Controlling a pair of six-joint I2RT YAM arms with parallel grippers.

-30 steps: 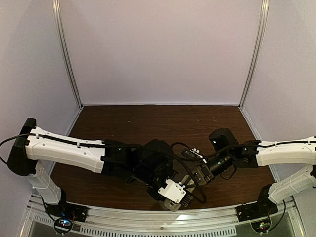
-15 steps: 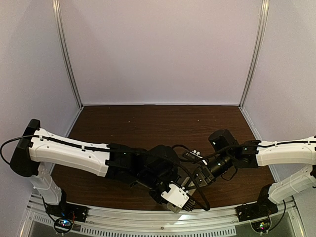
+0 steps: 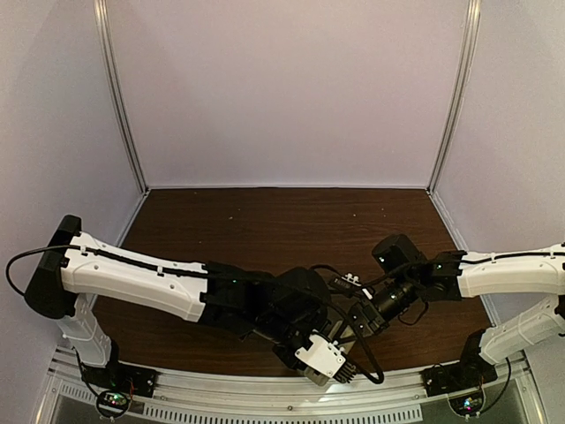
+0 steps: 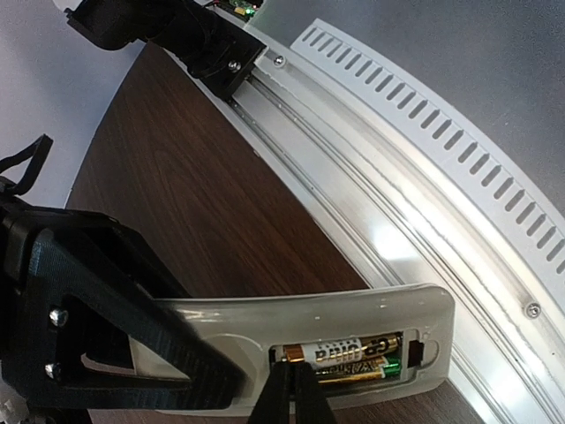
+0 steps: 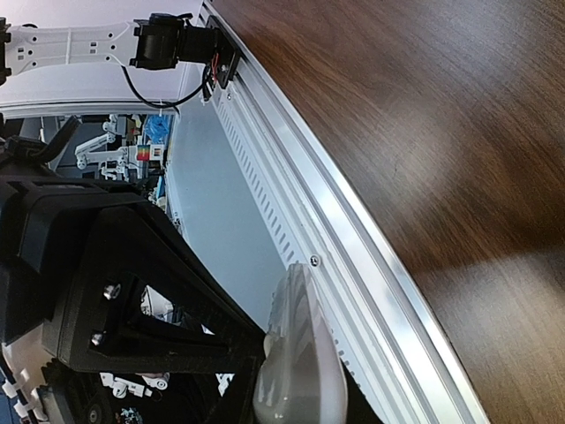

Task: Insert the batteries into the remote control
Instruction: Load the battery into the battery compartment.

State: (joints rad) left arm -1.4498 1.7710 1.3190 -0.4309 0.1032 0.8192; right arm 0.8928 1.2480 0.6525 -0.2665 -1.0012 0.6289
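Glossy wood-grain table [image 4: 203, 203], shiny metal rail [image 4: 371, 208], smooth plastic remote control [image 4: 353, 311], metallic batteries [image 4: 349, 352].

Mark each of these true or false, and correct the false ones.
1. Two batteries sit side by side in the open compartment of the remote control. True.
2. The remote control lies untouched on the table. False: the right gripper is clamped on it.
3. The left gripper is wide open. False: it is shut, with its tips at the batteries.
4. The table has a dark wood-grain top. True.
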